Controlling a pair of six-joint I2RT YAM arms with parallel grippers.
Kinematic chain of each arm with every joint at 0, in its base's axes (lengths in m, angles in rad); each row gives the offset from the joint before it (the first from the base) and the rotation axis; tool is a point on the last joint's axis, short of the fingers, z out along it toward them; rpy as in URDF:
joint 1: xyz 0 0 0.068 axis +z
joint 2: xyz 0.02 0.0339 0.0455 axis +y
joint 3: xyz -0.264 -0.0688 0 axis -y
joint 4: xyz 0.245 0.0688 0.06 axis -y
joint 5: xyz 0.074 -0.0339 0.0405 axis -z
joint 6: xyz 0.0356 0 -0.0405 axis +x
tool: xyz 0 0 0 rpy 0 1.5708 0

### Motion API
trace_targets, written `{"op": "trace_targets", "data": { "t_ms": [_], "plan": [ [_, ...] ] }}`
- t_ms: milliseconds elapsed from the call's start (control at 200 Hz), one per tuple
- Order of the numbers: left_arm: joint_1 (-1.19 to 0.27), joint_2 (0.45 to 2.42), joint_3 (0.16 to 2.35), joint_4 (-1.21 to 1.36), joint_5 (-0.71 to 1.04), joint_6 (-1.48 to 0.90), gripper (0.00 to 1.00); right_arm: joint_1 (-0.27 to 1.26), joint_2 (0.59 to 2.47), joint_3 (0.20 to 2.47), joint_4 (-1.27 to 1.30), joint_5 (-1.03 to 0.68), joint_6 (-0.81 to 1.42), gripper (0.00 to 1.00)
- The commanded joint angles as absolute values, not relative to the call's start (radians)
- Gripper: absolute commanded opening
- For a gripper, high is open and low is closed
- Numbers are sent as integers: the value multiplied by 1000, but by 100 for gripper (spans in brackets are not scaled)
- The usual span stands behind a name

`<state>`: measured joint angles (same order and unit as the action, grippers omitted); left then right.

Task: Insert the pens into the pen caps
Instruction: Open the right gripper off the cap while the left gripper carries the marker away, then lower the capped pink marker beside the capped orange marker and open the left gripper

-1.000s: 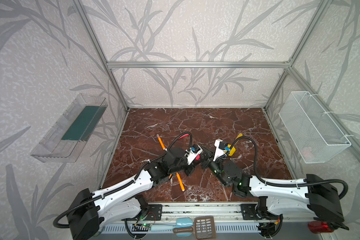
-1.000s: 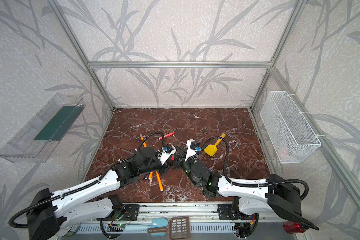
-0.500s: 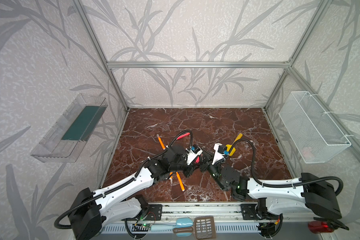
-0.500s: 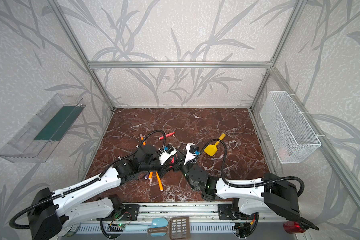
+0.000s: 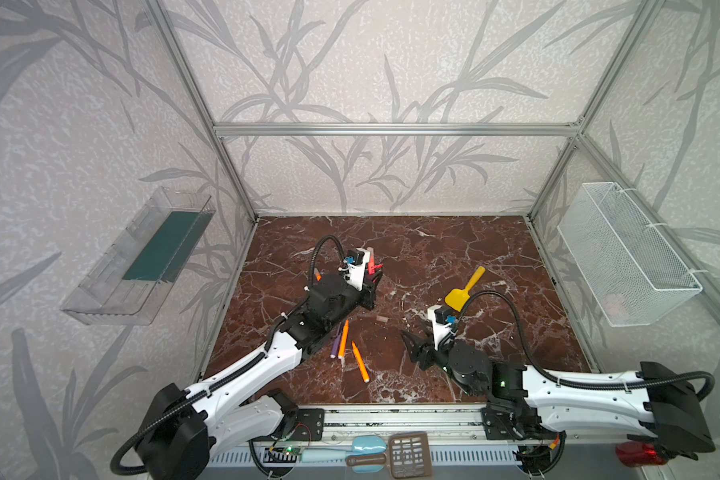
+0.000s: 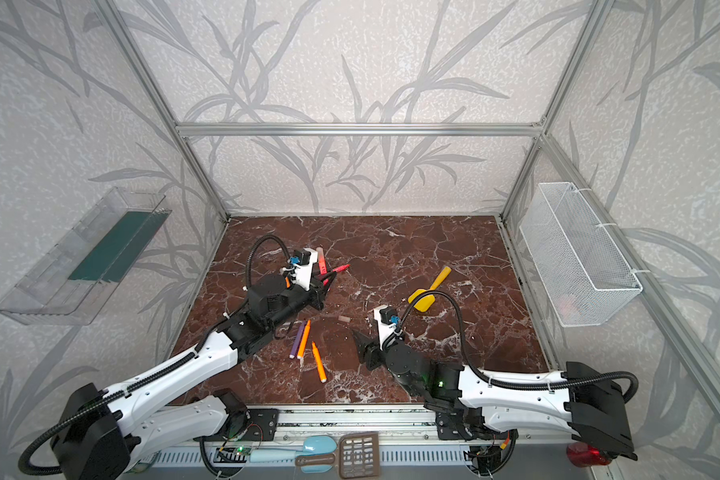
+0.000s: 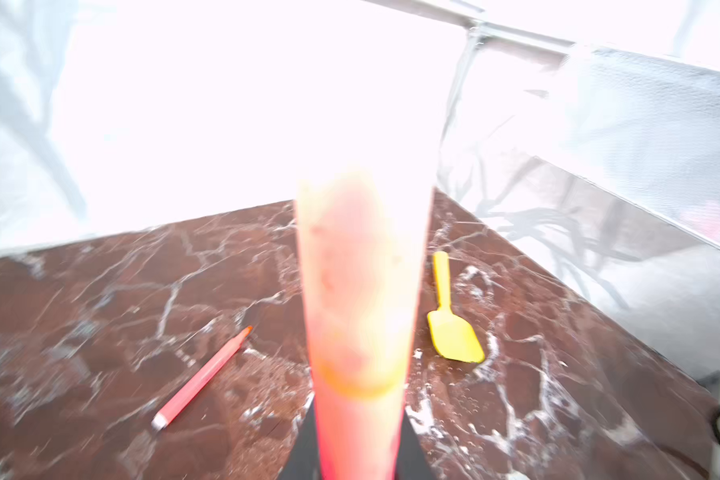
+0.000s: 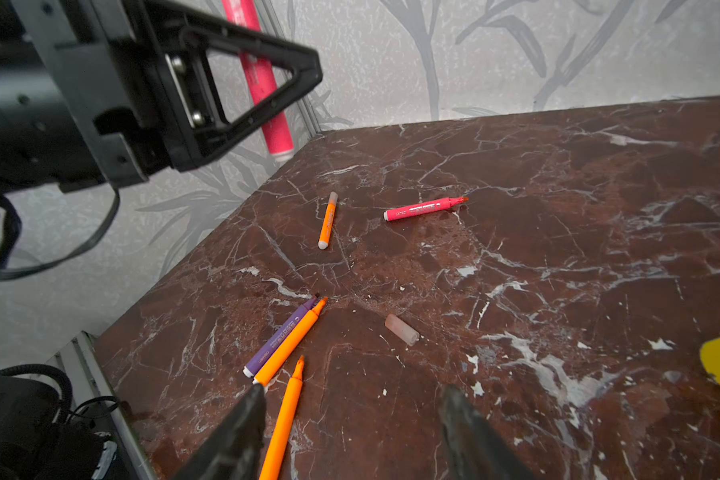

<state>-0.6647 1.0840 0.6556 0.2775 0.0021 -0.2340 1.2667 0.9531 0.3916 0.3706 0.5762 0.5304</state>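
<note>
One red-pink pen (image 5: pixel 370 262) clamped in left gripper (image 5: pixel 373 277), right gripper (image 8: pixel 354 392) parted, empty

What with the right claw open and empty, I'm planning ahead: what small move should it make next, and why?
Probably bring the open right claw over the short translucent pale pen cap and close on it. The cap lies loose on the brown marble table, and the purple marker pen nearby shows a bare tip. The left claw is shut on a red-pink marker pen.
</note>
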Motion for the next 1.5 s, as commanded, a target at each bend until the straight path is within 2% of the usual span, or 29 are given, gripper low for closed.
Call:
{"op": "trace_targets", "data": {
  "t_ms": [0,160,290,525,630,855,980,1269,1384,1494],
  "plan": [
    [-647,1099,626,244,-174,-308,0,1245,868,360,304,624,508,72],
    [-516,1099,630,93,-190,-413,0,1149,746,314,229,647,471,76],
    [-392,1115,617,3,-190,-484,0,1015,640,281,168,684,373,83],
    [-198,1263,549,65,-41,-596,0,665,555,244,67,663,338,87],
    [-171,1346,541,95,-58,-618,0,572,556,220,100,559,360,86],
    [-150,1505,611,100,-47,-655,0,557,632,245,149,624,346,86],
    [-146,1595,684,51,-54,-676,0,557,730,254,211,598,338,86],
    [-133,1700,799,-32,-133,-720,0,556,902,359,148,583,353,86],
    [-133,1682,800,-37,-156,-729,15,556,884,349,148,580,356,86],
    [-134,1660,811,-60,-156,-721,24,557,859,324,178,586,353,86]
  ]
}}
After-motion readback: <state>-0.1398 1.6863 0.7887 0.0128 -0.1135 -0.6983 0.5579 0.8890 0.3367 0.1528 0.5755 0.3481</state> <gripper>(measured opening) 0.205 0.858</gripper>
